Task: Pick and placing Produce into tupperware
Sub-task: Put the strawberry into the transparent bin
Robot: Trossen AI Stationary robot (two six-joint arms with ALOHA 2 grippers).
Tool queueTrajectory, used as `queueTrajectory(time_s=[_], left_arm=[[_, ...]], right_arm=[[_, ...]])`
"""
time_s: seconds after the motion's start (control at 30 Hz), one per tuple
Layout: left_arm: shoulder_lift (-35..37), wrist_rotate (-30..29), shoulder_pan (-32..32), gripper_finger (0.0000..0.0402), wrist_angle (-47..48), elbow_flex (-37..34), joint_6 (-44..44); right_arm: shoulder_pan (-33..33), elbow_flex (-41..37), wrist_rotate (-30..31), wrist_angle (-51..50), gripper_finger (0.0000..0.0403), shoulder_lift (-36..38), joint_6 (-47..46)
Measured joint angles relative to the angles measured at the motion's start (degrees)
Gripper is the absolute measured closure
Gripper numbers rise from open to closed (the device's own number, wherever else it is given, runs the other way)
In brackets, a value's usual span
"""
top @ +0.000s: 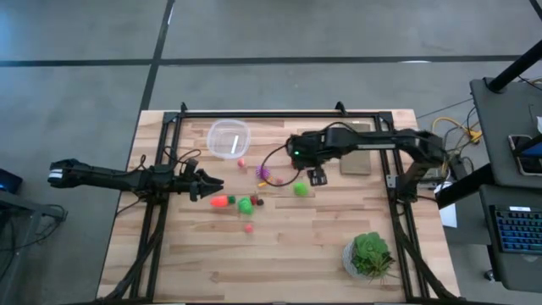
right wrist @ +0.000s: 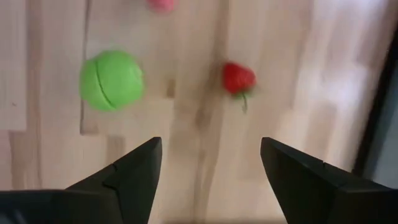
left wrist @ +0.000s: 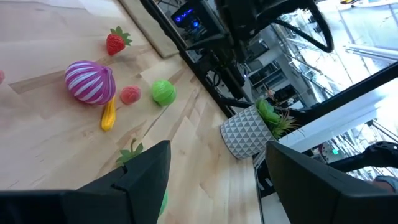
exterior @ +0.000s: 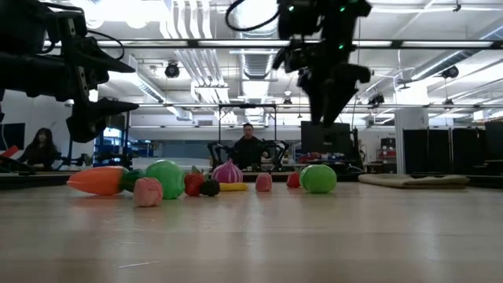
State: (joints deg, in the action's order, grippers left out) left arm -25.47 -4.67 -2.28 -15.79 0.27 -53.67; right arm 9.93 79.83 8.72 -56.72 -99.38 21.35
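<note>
Produce [top: 246, 204] scattered mid-table | tupperware [top: 229, 138] at its 11 o'clock | your right gripper [top: 317, 177] spread above green ball [top: 301, 189] | left gripper [top: 212, 184] spread, beside carrot [top: 219, 202].

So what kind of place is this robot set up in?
Probably an open-plan lab or workshop: exposed ceiling ducts, a person seated at workstations behind the table, and a keyboard beside the rig.

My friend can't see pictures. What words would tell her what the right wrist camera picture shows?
Looking down past the right gripper, its two dark fingers spread open and holding nothing, at a pale wooden table. A green toy ball and a small red strawberry lie on the wood ahead, apart from each other.
</note>
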Motion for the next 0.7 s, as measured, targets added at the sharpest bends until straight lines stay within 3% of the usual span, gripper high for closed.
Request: queueTrajectory(time_s=[0.27,0.5,0.7], left_arm=[[0.0,0.0,0.0,0.0152,0.0,0.0,0.0],[0.0,0.0,0.0,0.0152,0.0,0.0,0.0],[0.0,-0.1,0.0,0.0152,0.0,0.0,0.0]], right_arm=[[1.8,2.8,-0.2,3.4,0.0138,-7.3,8.9],[5.5,0.4,0.0,12.0,0.0145,-7.6,12.7],[7.3,-1.2,-2.7,12.4,0.0145,-8.7,14.0]])
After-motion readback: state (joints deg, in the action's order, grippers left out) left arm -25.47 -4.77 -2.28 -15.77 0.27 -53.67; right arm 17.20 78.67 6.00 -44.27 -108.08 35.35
